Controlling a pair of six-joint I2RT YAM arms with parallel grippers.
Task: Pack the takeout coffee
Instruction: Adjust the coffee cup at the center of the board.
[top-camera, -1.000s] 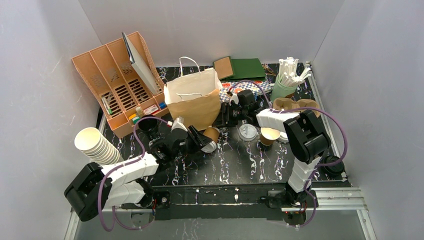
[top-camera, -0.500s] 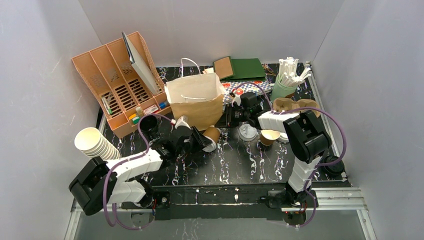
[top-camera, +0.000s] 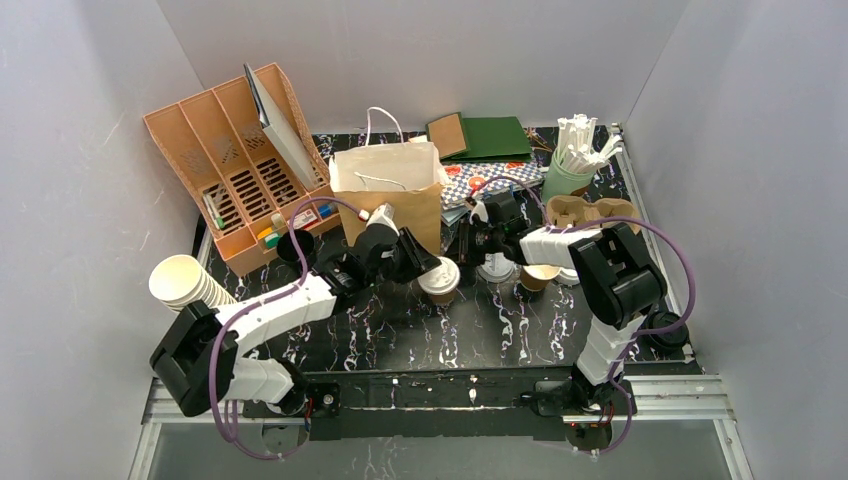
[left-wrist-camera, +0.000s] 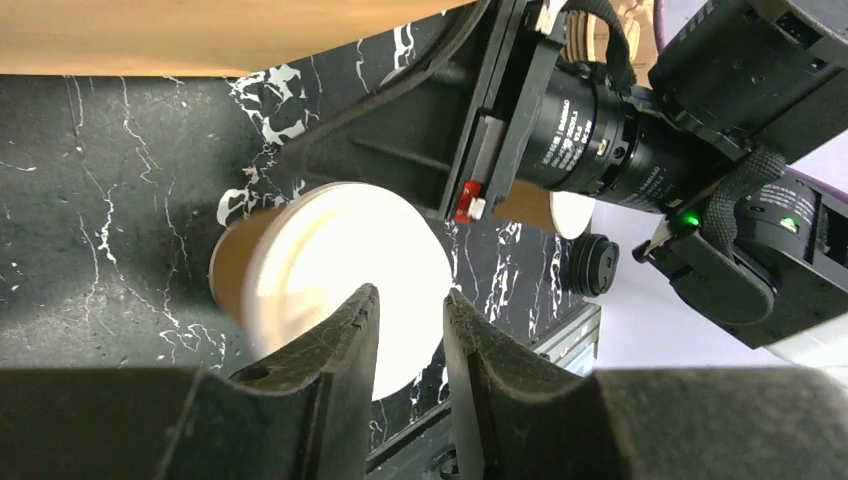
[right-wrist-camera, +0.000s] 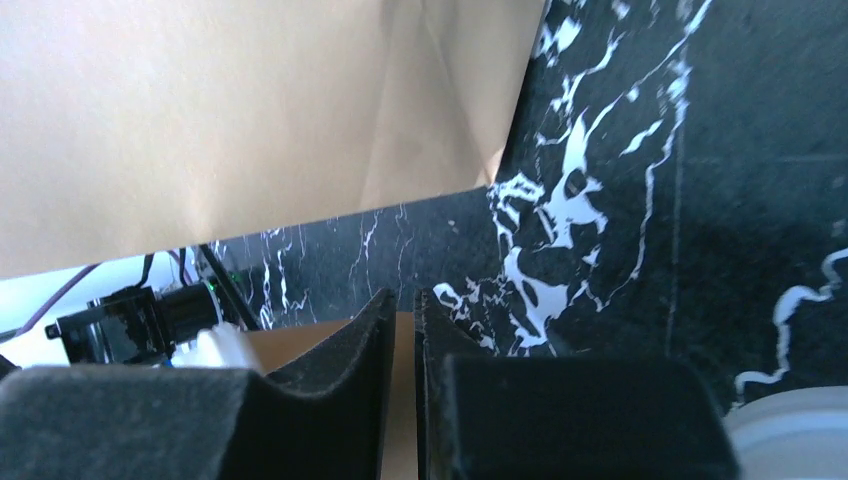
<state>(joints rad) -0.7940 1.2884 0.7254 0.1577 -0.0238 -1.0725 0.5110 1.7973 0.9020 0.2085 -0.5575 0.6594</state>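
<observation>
A tan paper cup with a white lid (top-camera: 439, 281) stands upright on the black marble table, just right of my left gripper (top-camera: 424, 266). In the left wrist view the lidded cup (left-wrist-camera: 330, 250) is blurred and lies just beyond my gripper (left-wrist-camera: 410, 300), whose jaws stand slightly apart with nothing between them. My right gripper (top-camera: 463, 243) is shut and empty low beside the brown paper bag (top-camera: 385, 190). In the right wrist view my gripper (right-wrist-camera: 405, 300) points at the cup (right-wrist-camera: 300, 340), below the bag (right-wrist-camera: 200, 120). An open tan cup (top-camera: 540, 273) and a loose white lid (top-camera: 497, 266) sit to the right.
A peach desk organizer (top-camera: 235, 165) stands back left. A stack of cream cups (top-camera: 190, 288) lies at the left and a black cup (top-camera: 295, 248) beside the organizer. A cardboard cup carrier (top-camera: 590, 210) and a green cup of stirrers (top-camera: 572, 165) stand back right. A black lid (top-camera: 667, 330) lies far right.
The lidded cup went from lying tilted at my left gripper to standing upright, a little further right. My left arm reached forward. The paper bag stands straighter and further back.
</observation>
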